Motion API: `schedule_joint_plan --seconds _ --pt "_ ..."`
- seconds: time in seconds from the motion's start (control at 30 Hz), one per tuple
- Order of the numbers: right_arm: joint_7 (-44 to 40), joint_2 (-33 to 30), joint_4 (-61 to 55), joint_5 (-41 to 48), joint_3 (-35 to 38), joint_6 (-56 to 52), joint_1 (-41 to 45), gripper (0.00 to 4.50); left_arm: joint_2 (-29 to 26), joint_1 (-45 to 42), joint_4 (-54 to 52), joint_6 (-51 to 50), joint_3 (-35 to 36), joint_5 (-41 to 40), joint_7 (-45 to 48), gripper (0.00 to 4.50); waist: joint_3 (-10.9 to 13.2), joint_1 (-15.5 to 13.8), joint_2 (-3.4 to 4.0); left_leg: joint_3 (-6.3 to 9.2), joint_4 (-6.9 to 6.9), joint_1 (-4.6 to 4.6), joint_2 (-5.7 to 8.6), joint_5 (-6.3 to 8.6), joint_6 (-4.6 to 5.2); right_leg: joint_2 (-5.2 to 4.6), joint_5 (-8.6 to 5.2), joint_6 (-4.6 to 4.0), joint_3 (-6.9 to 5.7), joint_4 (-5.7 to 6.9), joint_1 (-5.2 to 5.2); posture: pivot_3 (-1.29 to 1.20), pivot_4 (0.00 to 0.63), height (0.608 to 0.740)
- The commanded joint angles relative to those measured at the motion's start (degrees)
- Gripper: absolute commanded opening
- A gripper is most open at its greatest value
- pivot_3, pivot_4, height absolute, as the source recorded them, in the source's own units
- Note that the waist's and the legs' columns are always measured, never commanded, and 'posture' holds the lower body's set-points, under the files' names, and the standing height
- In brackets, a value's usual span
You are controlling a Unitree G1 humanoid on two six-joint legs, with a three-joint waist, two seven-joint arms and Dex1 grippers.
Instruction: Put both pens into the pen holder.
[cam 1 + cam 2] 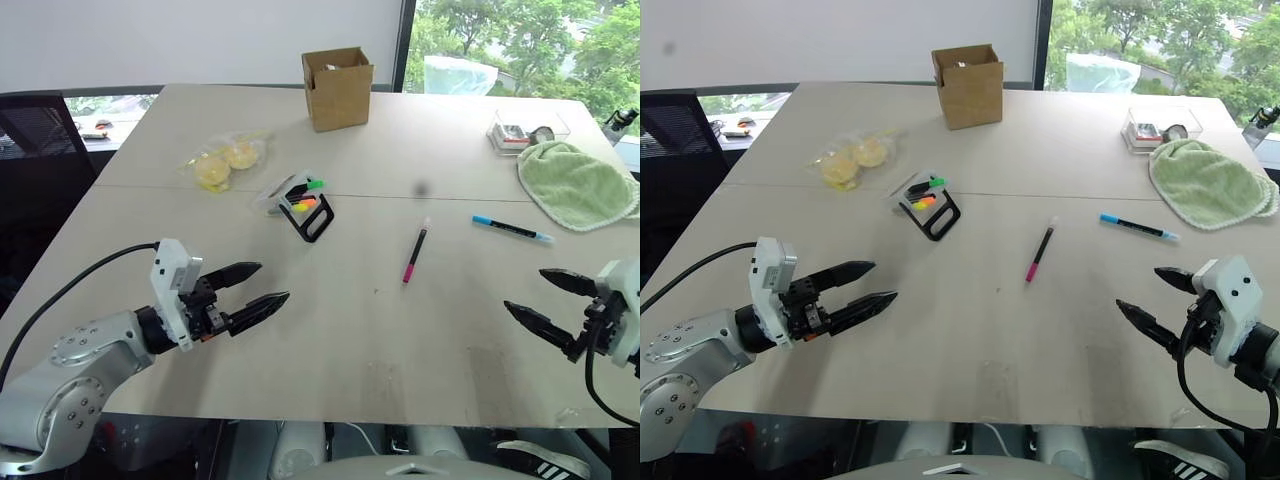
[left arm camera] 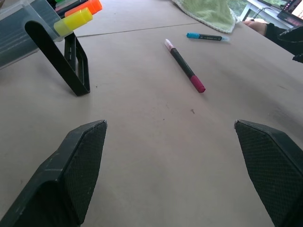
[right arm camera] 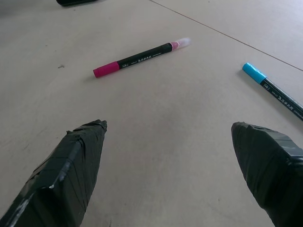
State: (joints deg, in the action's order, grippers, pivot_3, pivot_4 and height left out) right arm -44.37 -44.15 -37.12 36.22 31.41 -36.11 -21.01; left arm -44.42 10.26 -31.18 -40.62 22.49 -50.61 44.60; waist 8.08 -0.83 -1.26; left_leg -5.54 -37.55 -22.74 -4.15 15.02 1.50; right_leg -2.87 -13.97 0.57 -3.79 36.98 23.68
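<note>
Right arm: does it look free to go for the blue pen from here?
Probably yes. The right gripper is open, holds nothing, and only bare table separates it from the blue pen; the green towel lies beyond it.

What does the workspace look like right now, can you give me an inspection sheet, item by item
Surface: pale table with a seam across it.
Job's things: black pen with magenta end and blue pen lie loose, apart; pen holder tipped, markers poking out.
Clutter: cardboard box, bag of yellow items, green cloth, clear container.
Grippers: left gripper and right gripper open, empty, above the near edge.
Cables: black cable along the left arm.
Surroundings: black chair, window with trees.
</note>
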Motion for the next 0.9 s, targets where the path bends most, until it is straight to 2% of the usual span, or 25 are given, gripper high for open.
schedule_joint_plan --seconds 0.03,0.2,0.33,0.43,0.53,0.67,0.73,0.8,0.9 --pt "3.3 -0.26 0.35 -0.06 -0.57 -1.55 3.5 4.5 -0.05 -2.83 -0.31 1.73 0.29 0.19 0.12 4.47 0.01 0.01 -0.02 0.0 0.0 0.0 0.0 0.0 0.0 0.0 0.0 0.0 0.0 0.0 0.0 0.0 0.15 0.74" --pt "10.71 -3.43 5.64 -4.7 -9.15 -8.43 15.65 4.5 -0.45 -7.25 -1.42 3.73 -3.07 1.5 2.9 4.47 0.11 0.16 -0.06 -0.07 -0.17 0.06 0.04 -0.01 0.01 0.03 -0.05 -0.14 0.06 0.06 -0.03 0.0 0.15 0.74" --pt "9.62 -6.73 18.25 -8.37 -16.99 -10.56 29.11 4.5 -1.29 -9.57 -2.92 4.26 -5.58 0.94 5.6 4.47 0.16 0.22 -0.07 -0.17 -0.22 -0.01 0.08 -0.01 0.02 0.06 0.11 -0.31 0.15 0.06 0.03 0.0 0.15 0.74" --pt "5.4 -9.37 33.08 -15.68 -26.27 -5.94 40.4 4.5 -1.58 -11.39 -3.48 4.29 -7.18 0.5 7.23 4.47 0.18 0.06 -0.07 -0.16 -0.21 -0.04 0.09 -0.01 0.02 0.09 0.21 -0.17 0.15 0.05 0.06 0.0 0.15 0.74" --pt "-0.68 -7.88 53.43 -22.81 -35.33 -0.07 54.38 4.5 -1.24 -13.64 -3.1 4.53 -8.53 0.62 7.57 4.47 0.25 0.21 0.02 -0.19 -0.22 -0.07 0.1 -0.01 0.02 0.13 0.22 -0.17 0.18 0.04 0.08 0.0 0.15 0.74" --pt "-7.1 -5.52 77.27 -31.94 -43.43 10.77 66.56 4.5 -0.93 -15.36 -2.87 4.57 -9.2 0.56 7.23 4.47 0.3 0.14 0.02 -0.15 -0.2 -0.08 0.1 -0.01 0.01 0.19 0.23 -0.16 0.2 -0.02 0.07 0.0 0.15 0.74" --pt "-8.63 -4.15 87.32 -35.04 -45.12 14.7 71.35 3.97 -0.73 -15.7 -3.1 4.49 -9.32 0.32 6.91 4.5 0.33 0.17 0.07 -0.16 -0.19 -0.13 0.1 -0.05 -0.05 0.19 0.22 -0.15 0.18 -0.05 0.08 0.0 0.15 0.74" --pt "-10.56 -3.36 94.7 -37.55 -46.34 17.56 74.69 3.23 -0.46 -15.75 -3.66 4.35 -9.49 0.02 6.45 4.5 0.34 0.25 0.08 -0.16 -0.19 -0.15 0.1 -0.16 -0.24 0.19 0.23 -0.14 0.23 -0.1 0.08 0.0 0.15 0.74" --pt "-14.83 -3.06 101.17 -39.92 -47.28 19.23 77.09 1.76 0.61 -16.21 -4.64 3.71 -9.83 -0.74 4.46 4.5 0.35 0.04 0.09 -0.17 -0.2 -0.12 0.12 -0.16 -0.25 0.16 0.24 -0.12 0.28 -0.11 0.06 0.0 0.15 0.74"
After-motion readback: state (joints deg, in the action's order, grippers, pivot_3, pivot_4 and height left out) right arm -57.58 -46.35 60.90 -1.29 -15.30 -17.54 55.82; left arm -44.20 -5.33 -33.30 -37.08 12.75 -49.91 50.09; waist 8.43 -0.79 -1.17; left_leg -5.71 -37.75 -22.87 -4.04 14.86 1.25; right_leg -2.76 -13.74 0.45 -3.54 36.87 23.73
